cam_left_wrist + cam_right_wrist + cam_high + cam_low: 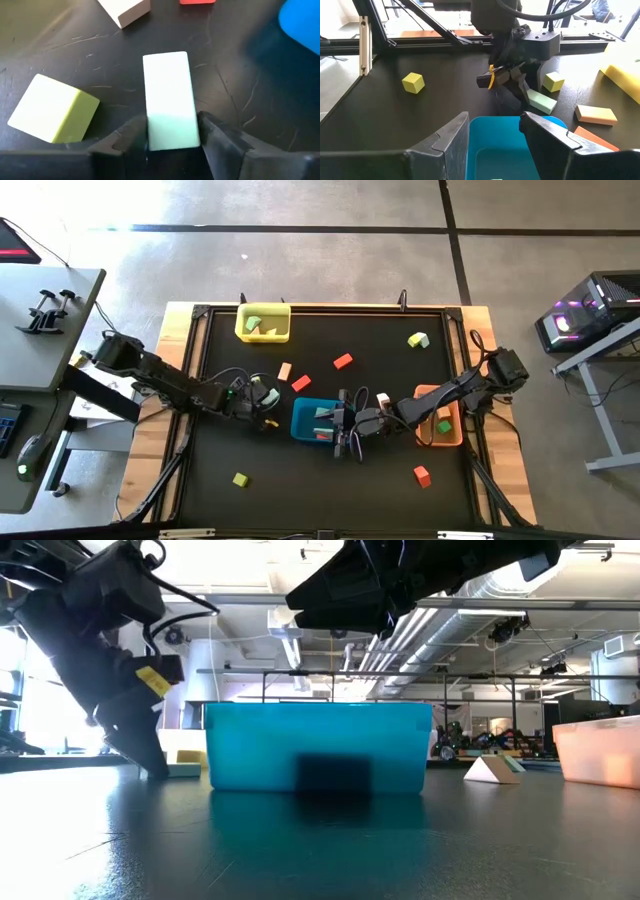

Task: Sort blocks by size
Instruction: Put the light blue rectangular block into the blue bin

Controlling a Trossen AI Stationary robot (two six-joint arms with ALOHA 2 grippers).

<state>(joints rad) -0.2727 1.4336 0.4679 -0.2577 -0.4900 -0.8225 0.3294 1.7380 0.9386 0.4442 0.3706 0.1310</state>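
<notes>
High view: the black counter [330, 470] carries a blue tray [303, 420] near centre, an orange tray [452, 432] at 3 o'clock and a yellow tray [262, 332] at 11 o'clock. Right end effector [347, 427] hangs over the blue tray, fingers apart, empty. Left end effector [172, 142] sits at the tray's 9 o'clock, clamped on a pale green bar [169, 100] lying on the counter. A lime cube [52, 109] rests just beside it. Loose blocks [342, 361] lie scattered around the counter.
</notes>
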